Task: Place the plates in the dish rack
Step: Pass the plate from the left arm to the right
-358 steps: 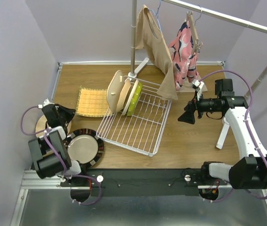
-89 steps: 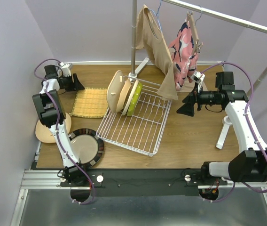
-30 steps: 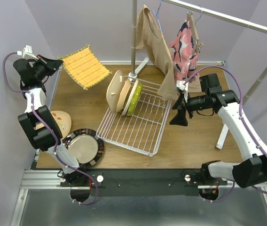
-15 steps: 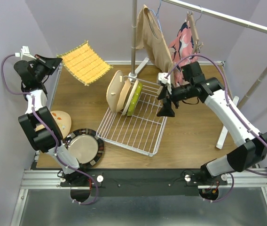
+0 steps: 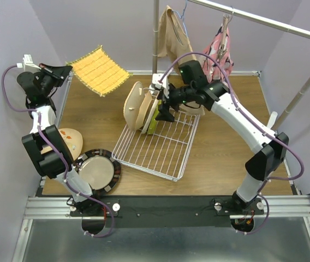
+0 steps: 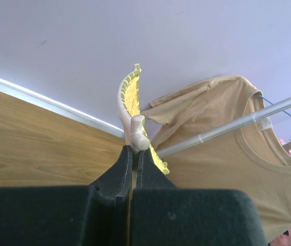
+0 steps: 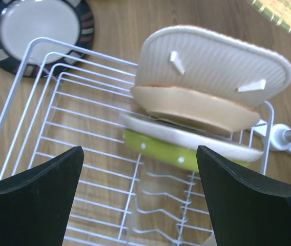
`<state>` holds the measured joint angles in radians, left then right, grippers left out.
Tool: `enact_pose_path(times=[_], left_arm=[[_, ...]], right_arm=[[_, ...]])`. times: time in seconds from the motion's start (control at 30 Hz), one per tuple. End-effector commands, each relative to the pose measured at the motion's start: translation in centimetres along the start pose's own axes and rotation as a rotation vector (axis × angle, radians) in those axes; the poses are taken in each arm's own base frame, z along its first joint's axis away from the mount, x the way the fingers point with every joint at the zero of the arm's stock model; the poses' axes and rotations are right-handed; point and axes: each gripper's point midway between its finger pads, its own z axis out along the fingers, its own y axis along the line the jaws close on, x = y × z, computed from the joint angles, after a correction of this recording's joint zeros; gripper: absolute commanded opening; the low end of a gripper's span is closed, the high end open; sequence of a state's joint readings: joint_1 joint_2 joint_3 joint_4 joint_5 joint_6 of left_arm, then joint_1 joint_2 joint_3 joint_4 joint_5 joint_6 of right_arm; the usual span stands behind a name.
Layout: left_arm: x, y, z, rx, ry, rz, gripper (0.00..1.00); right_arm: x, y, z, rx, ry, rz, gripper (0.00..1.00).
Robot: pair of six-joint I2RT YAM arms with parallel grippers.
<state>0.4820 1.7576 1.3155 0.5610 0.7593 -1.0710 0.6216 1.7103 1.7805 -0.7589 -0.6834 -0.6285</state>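
Several plates stand on edge at the far left of the white dish rack (image 5: 163,147): a cream ribbed one (image 5: 132,106), a tan one (image 5: 143,112), a white one and a lime-green dotted one (image 5: 156,117). My right gripper (image 5: 162,115) is open and empty just right of them; its wrist view shows the green plate (image 7: 186,156) between my spread jaws (image 7: 140,200). A tan floral plate (image 5: 69,141) and a dark-rimmed silvery plate (image 5: 96,171) lie on the table at the left. My left gripper (image 5: 65,70) is shut on the yellow woven mat (image 5: 97,71) and holds it in the air (image 6: 134,149).
The clothes-rail stand's pole (image 5: 155,43) rises behind the rack, with a tan shirt (image 5: 171,33) and a pink garment (image 5: 223,49) hanging over my right arm. The rack (image 7: 48,102) has open prong rows in front of the plates. Walls close in at the left and back.
My right gripper has swung left from the rack's right side to beside the green plate. The left gripper stays raised with the mat.
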Motion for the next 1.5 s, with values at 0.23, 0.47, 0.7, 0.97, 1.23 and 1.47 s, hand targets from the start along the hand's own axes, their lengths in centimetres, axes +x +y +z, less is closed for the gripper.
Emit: enact_pose_path(times=[0.23,0.47,0.7,0.97,1.23,1.47], left_arm=[[-2.2,-4.7,-0.7,0.085,-0.101,-0.002,0.00],[-1.6,-4.7,-0.9,0.085,-0.101,-0.019,0.00],[-1.6,-4.6,-1.1,0.082,-0.105,-0.025,0.00],[-0.8,-3.8,-1.3,0.067,-0.097,-0.037,0.00],[-0.2,-3.8,-1.4,0.071,-0.078,-0.041,0.00],[0.4,-3.3,-1.6,0.065,-0.067,-0.048,0.00]], right_arm=[[-5.4,-4.0,4.6,0.126,-0.069,-0.148,1.00],[-6.8,-4.9,8.2,0.241,-0.067,-0.210,1.00],[-7.2,-6.9,11.5,0.388,-0.042,-0.259,1.00],[-9.0,-6.9,16.4,0.468,-0.059,-0.400,1.00],[-9.0,-8.7,22.7,0.608,-0.019,-0.531,0.98],[-9.7,-10.0,24.2,0.674,-0.073,-0.578,0.04]])
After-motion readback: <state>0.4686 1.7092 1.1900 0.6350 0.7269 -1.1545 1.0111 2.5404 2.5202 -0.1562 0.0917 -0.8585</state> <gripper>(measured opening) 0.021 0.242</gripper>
